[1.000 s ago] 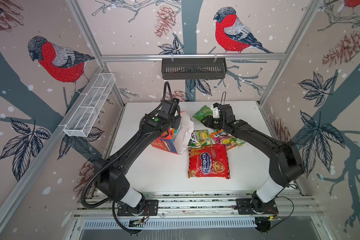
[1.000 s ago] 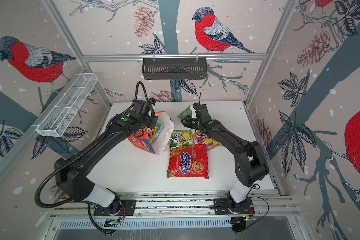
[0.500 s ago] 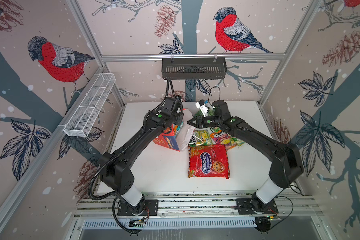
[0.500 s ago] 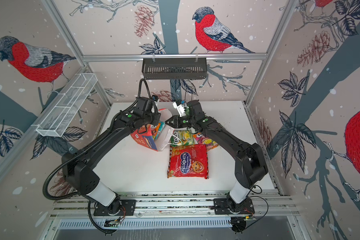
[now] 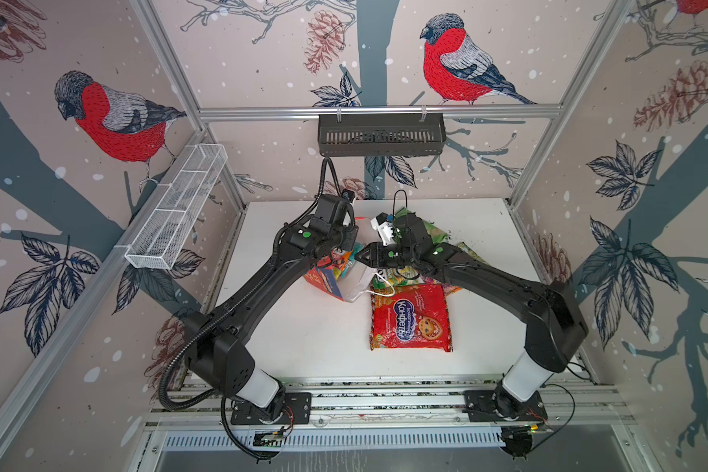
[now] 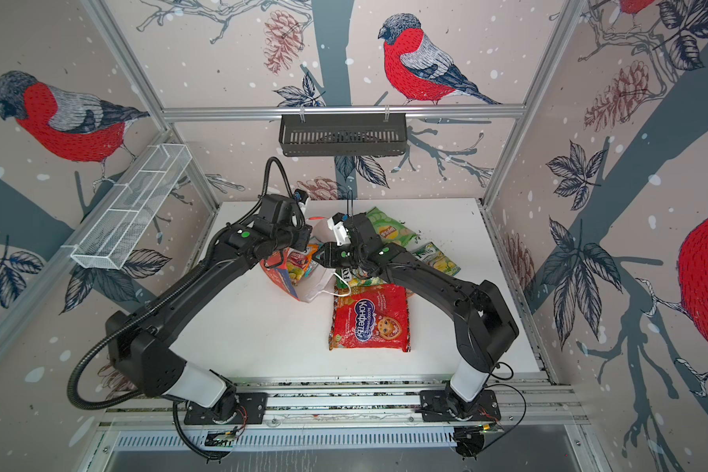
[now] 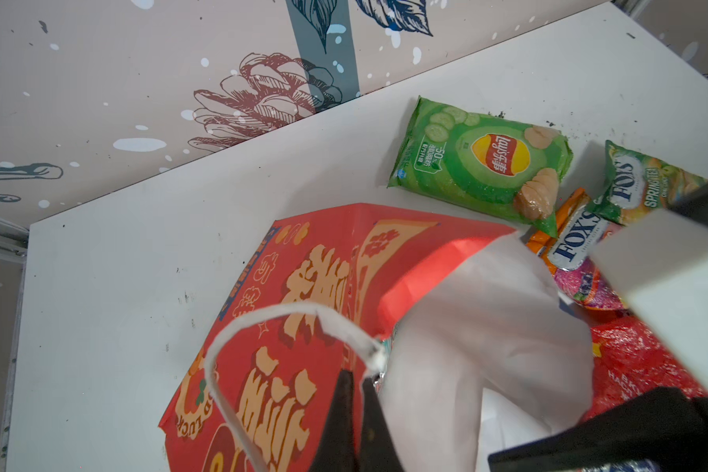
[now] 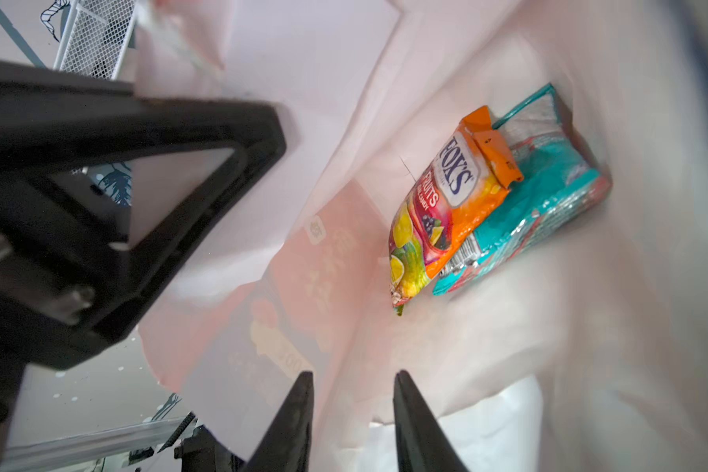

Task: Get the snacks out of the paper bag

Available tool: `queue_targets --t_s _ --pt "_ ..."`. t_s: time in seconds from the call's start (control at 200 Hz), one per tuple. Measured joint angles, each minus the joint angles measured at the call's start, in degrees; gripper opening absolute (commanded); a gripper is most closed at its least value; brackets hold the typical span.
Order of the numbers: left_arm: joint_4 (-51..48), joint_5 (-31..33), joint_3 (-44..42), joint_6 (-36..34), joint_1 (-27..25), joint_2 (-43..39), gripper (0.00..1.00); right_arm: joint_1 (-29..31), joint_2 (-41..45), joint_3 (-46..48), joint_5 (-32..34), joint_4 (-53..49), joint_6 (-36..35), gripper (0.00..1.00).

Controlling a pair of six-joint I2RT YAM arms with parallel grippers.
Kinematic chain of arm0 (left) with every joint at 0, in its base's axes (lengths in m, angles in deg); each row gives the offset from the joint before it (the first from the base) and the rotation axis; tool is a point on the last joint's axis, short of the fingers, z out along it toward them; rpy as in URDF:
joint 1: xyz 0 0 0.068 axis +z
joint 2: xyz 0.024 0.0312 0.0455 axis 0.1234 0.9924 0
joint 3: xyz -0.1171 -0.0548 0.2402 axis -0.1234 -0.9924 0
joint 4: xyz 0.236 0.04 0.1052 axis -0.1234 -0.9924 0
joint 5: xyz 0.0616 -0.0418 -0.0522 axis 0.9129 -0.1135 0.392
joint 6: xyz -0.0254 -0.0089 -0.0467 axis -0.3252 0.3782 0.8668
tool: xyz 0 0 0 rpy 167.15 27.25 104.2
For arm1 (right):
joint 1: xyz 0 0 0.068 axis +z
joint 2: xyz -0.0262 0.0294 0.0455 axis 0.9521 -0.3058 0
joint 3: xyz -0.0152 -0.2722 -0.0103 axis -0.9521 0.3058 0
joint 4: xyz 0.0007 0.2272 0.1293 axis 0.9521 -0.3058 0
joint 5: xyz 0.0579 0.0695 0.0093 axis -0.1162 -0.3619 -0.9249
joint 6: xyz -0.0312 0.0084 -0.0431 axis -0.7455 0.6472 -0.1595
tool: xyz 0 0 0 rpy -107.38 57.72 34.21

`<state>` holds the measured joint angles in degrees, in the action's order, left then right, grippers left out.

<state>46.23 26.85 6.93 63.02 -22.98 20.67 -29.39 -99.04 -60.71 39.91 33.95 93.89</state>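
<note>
1. The left arm rises from its base and reaches over the paper bag [image 5: 321, 280], with its wrist bent down at the bag's top edge.
2. The left gripper [image 7: 355, 382] has its jaws pinched together on the bag's upper rim, just beside the white cord handle [image 7: 238, 339].
3. The right arm stretches low over the table [image 5: 303, 347] with its forearm nearly level. The right gripper [image 8: 354, 376] points into the bag's open mouth.
4. Its jaws stand a narrow way apart with nothing between them, and the bag's white inner wall lies ahead.
5. Deep inside the bag, an orange Fox's pack [image 8: 446, 212] lies on a teal packet [image 8: 548, 196], both well apart from the right fingertips.
6. Outside the bag, the large red packet [image 5: 409, 318] lies flat near its mouth.
7. The green chip bag [image 7: 479, 163] lies past the bag's rim toward the back wall. Two more Fox's packs [image 7: 573, 245] lie just beside the chip bag and near the bag's mouth.
</note>
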Motion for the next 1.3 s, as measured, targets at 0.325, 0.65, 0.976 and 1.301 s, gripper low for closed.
queue_targets --t_s 0.325,0.65,0.976,1.301 --pt "5.07 -3.91 -14.45 -2.99 0.00 -12.98 0.00 4.85 2.58 1.53 11.65 -1.20 2.82 0.34" --pt "5.66 -4.35 -15.78 -2.71 0.04 -13.81 0.00 5.31 2.51 1.29 12.87 -1.33 -0.31 0.35" --pt "2.19 -4.00 -8.63 0.20 0.92 -7.98 0.00 4.61 0.98 -1.44 7.80 -0.44 -5.14 0.33" --pt "-3.13 -4.07 3.41 3.43 1.05 0.57 0.00 2.78 0.42 -1.60 7.26 -1.55 -4.55 0.41"
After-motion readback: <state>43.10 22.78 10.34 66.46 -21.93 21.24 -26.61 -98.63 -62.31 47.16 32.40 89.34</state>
